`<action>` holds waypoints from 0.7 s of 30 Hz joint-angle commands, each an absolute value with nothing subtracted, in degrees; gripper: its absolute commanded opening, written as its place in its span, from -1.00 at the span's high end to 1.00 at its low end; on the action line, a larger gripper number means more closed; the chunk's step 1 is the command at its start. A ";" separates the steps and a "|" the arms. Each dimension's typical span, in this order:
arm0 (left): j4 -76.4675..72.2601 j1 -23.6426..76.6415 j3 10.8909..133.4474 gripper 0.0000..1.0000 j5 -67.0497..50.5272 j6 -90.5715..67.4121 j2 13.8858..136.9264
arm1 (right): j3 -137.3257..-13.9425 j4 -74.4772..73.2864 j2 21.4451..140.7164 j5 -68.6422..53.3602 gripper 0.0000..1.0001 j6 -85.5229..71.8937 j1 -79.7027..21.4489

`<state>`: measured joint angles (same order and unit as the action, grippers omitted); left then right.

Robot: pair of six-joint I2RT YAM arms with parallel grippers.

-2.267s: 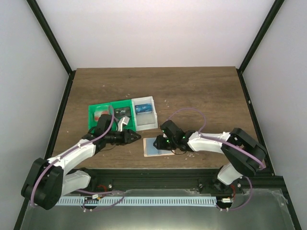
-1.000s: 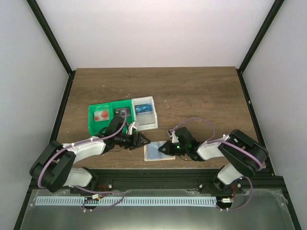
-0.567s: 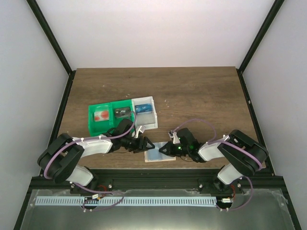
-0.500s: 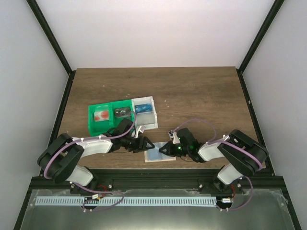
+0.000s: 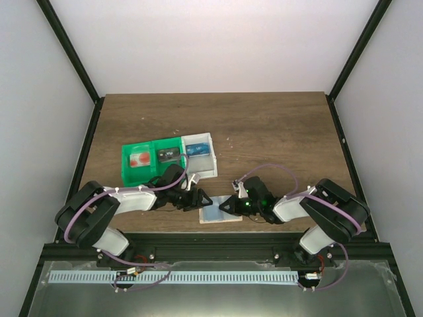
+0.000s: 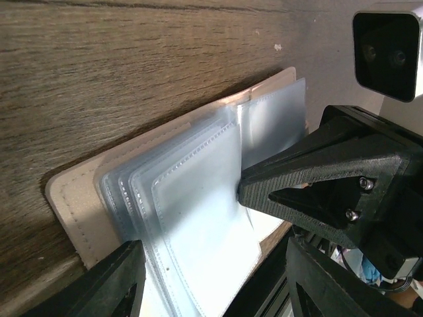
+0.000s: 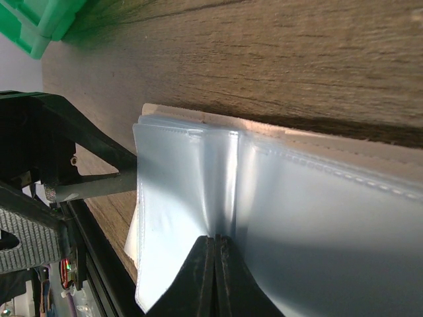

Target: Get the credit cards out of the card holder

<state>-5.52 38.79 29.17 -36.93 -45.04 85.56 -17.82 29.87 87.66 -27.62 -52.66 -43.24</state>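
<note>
at the near edge of the table [image 5: 264,132], the card holder [image 5: 221,212] lies open and flat. the right gripper [image 5: 225,205], fingers pressed together, touches its clear sleeves by the fold. the left gripper [image 5: 205,199] stands with fingers apart at the holder's left edge, gripping nothing. farther back, the red-circled card [image 5: 139,158] lies in the green tray [image 5: 127,173], the blue card [image 5: 197,150] in the white box [image 5: 202,173].

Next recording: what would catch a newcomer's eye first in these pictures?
The open card holder at the near edge of the table, clear sleeves fanned out, with the shut right pincer pressing its tip on them and the open left pincer at the holder's left side. Behind it, a bright green tray holds a pale card with red circles, and the white box beside it a blue card.
</note>
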 commanded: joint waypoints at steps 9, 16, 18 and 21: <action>-9.26 39.02 29.67 -0.12 -39.27 -46.17 86.07 | -17.39 29.63 87.35 -28.04 0.98 -52.67 -42.79; -9.29 39.14 29.82 0.00 -39.46 -47.04 83.80 | -17.56 29.96 87.70 -28.51 0.97 -52.57 -42.84; -9.40 39.20 29.87 0.05 -39.59 -46.94 83.67 | -17.65 30.05 87.87 -28.66 0.97 -52.45 -42.81; -9.61 39.26 29.82 0.20 -39.88 -47.13 83.76 | -17.88 30.41 87.85 -29.30 0.93 -52.09 -42.81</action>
<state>-7.84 38.83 29.17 -38.50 -47.00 84.53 -17.82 29.87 87.64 -28.01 -52.60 -43.20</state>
